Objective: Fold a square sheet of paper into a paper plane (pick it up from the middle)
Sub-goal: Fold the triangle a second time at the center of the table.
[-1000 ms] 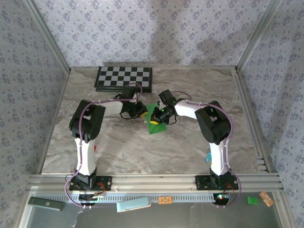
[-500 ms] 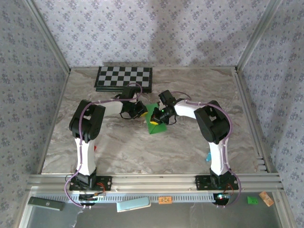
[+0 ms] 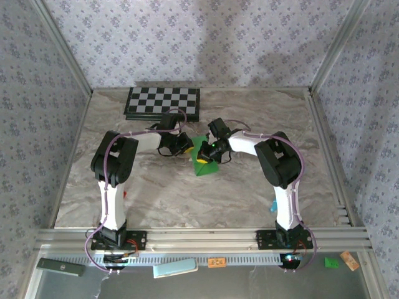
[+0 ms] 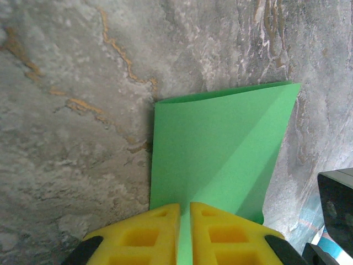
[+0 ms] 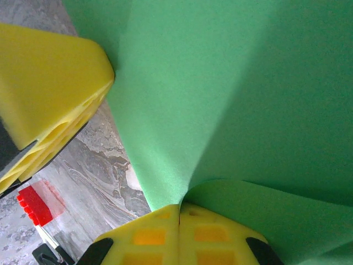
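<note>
At the middle of the table (image 3: 249,199), the left gripper (image 3: 184,147) rests on the square sheet of paper (image 3: 202,164) and the right gripper pinches it.

The sheet is partly folded, with a diagonal crease across it in the left wrist view; it sits on the near side of the checkerboard (image 3: 162,101), apart from it; the left gripper rests at one edge, a thin green strip between its yellow fingers; the right gripper is closed tight on the paper from the opposite side; both stand close together around the sheet's middle, and its long axis runs past them toward the near table edge; neither arm looks clearly nearer, so the next crease, I judge, depends on the right gripper's pinch holding along that axis.
</note>
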Motion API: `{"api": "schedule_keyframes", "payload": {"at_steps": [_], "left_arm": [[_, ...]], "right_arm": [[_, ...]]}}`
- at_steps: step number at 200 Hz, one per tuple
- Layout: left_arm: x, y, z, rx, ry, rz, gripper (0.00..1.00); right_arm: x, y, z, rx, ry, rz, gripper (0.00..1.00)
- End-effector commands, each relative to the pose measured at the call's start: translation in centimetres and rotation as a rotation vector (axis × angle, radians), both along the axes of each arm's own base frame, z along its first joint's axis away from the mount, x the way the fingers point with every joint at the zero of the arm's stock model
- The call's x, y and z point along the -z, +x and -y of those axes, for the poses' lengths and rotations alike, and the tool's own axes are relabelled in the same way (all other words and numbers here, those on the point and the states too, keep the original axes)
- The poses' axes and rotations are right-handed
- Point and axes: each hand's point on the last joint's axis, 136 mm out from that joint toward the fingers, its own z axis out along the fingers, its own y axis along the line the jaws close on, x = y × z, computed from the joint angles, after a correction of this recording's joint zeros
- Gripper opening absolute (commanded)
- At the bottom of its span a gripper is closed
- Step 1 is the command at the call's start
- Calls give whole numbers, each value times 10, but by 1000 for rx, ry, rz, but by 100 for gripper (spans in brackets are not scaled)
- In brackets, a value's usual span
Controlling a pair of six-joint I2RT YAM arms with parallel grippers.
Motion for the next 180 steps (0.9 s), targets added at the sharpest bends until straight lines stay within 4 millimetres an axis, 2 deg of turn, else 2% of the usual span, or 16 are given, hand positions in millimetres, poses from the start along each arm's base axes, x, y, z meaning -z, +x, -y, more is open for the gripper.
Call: {"api": "schedule_keyframes", "payload": {"at_steps": [1, 38, 87, 109, 134, 158, 180], "left_arm": [[25, -17, -8, 12, 56, -94, 14], [13, -11, -4, 20, 45, -72, 15], [-15, 7, -2, 18, 17, -23, 17], [-32, 19, -12, -14, 7, 8, 18], [-50, 30, -33, -72, 9, 43, 19], [-60, 29, -43, -97, 8, 66, 20], [-61, 19, -42, -89, -2, 63, 20]], "right_arm": [[13, -3, 5, 0, -49, -35, 4], [15, -4, 4, -6, -44, -47, 10], [18, -6, 5, -14, -53, -67, 26], [19, -5, 6, -12, -59, -73, 31], [20, -5, 7, -8, -61, -78, 39], [20, -5, 7, -7, -59, -76, 43], [20, -5, 9, -3, -60, -73, 45]]}}
